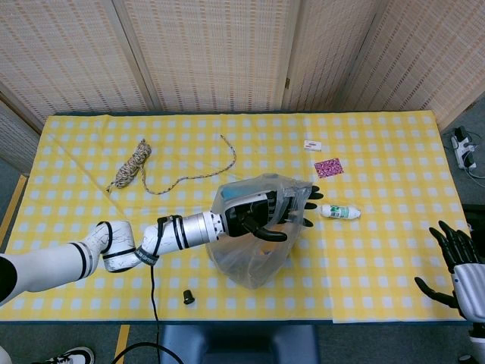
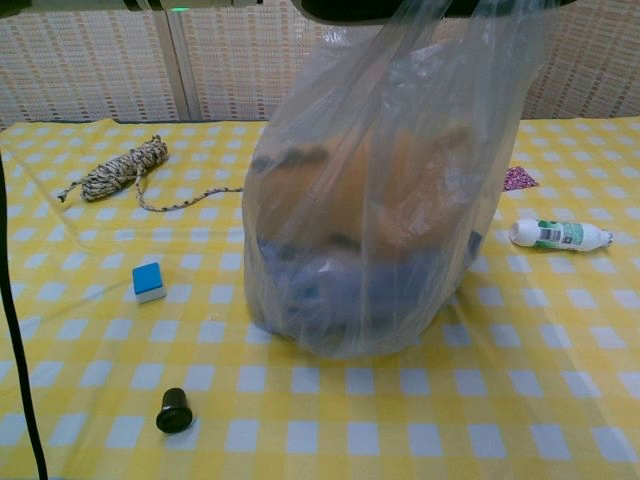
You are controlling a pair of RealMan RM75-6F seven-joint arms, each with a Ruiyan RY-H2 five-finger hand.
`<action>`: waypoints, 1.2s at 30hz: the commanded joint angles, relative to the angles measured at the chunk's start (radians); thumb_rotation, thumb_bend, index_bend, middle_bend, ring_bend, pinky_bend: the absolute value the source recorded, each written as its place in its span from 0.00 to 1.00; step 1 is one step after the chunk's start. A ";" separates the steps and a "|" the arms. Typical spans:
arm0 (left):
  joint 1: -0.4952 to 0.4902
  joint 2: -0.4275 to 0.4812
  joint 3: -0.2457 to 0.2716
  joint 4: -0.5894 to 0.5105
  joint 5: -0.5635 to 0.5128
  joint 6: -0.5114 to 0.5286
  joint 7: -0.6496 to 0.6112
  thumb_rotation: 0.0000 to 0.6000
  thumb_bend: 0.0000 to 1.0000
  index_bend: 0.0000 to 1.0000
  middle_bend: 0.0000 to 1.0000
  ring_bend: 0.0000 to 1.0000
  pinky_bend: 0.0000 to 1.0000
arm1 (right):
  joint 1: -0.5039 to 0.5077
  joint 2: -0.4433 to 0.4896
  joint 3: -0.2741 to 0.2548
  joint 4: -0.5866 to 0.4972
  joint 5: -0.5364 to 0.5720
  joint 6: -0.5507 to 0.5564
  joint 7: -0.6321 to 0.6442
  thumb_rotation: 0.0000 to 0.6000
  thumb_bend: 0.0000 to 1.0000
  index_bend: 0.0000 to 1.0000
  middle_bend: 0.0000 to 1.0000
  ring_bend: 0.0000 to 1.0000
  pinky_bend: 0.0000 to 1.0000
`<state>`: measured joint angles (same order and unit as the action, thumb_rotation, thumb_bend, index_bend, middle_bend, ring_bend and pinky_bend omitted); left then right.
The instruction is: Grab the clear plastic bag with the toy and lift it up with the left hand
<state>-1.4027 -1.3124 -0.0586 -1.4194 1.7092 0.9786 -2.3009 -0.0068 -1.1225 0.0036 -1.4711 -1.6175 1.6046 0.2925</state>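
The clear plastic bag hangs from my left hand, which is open, its fingers reaching sideways through the bag's handle. In the chest view only a dark edge of that hand shows at the top of the frame. Inside the bag sits an orange and blue toy. The bag's bottom is at the yellow checked tablecloth; I cannot tell whether it touches. My right hand is at the table's near right corner, fingers spread, holding nothing.
A coiled rope lies far left. A white bottle lies right of the bag. A blue block and a black cap sit near the front left. A pink card lies behind.
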 commanded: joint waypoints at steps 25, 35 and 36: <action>0.024 0.040 -0.049 -0.122 -0.105 -0.042 0.161 1.00 0.35 0.42 0.61 0.59 0.78 | -0.005 0.003 0.005 0.002 0.006 0.005 0.008 1.00 0.25 0.00 0.00 0.02 0.00; 0.056 0.079 -0.075 -0.196 -0.145 -0.077 0.272 1.00 0.39 0.55 0.83 0.80 0.94 | -0.004 0.005 0.003 -0.005 0.001 0.002 0.004 1.00 0.25 0.00 0.00 0.02 0.00; 0.062 0.085 -0.078 -0.206 -0.145 -0.076 0.298 1.00 0.41 0.55 0.83 0.82 0.96 | -0.004 0.005 0.003 -0.004 0.001 0.002 0.005 1.00 0.25 0.00 0.00 0.02 0.00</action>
<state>-1.3508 -1.2372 -0.1292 -1.6090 1.5717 0.9052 -2.0349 -0.0109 -1.1174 0.0062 -1.4754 -1.6169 1.6065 0.2978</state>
